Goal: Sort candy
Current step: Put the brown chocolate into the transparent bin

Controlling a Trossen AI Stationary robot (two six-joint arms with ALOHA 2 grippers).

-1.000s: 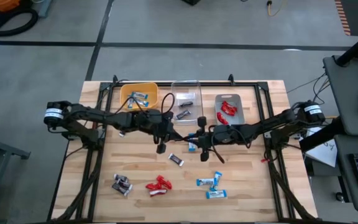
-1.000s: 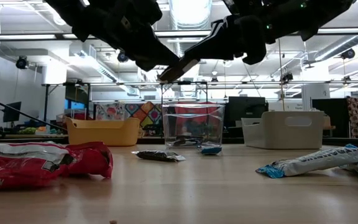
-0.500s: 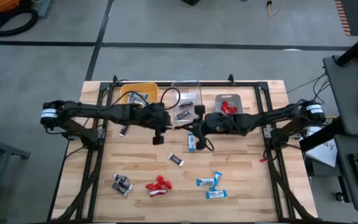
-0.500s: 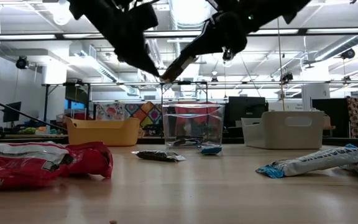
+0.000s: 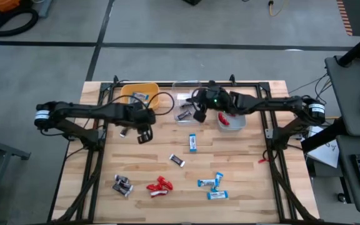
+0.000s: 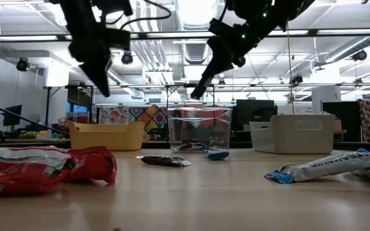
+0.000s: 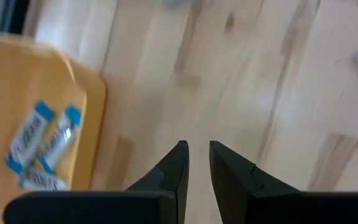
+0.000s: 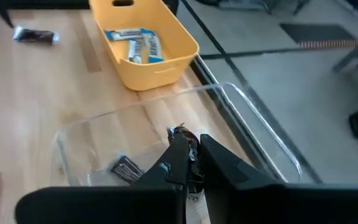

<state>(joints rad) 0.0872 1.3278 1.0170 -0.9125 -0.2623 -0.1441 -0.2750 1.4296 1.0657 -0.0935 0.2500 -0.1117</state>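
My right gripper (image 8: 191,146) (image 5: 199,114) hangs over the clear bin (image 5: 188,103) (image 8: 253,124), shut on a dark brown candy with silvery ends (image 8: 182,134). My left gripper (image 7: 197,152) (image 5: 144,135) points down at bare wood beside the yellow bin (image 7: 42,124). Its fingers stand a narrow gap apart with nothing between them. Blue-and-white candies (image 7: 42,143) lie in the yellow bin, brown ones (image 8: 126,168) in the clear bin, and red ones (image 5: 230,107) in the grey bin (image 5: 240,119). More candies lie flat on the table: blue-and-white (image 5: 193,142), brown (image 5: 177,160), red (image 5: 159,186). My right gripper pinches the brown candy between its two fingers, and the crinkled end (image 8: 179,131) sticks out past the fingertips. The fingers slant down from the table's right side. The candy is lifted clear, above the open top of the clear bin.
The three bins stand in a row along the far edge. A dark frame (image 5: 105,100) runs around the tabletop. Three brown candies (image 5: 122,185) and several blue-and-white ones (image 5: 212,186) lie near the front edge. One more brown candy (image 8: 35,35) lies near the yellow bin.
Both grippers met over the table's middle at the brown candy. My left gripper has let go, drawn back toward the table's left and tipped downward. My right gripper has carried the candy up and toward the far edge, over the clear bin.
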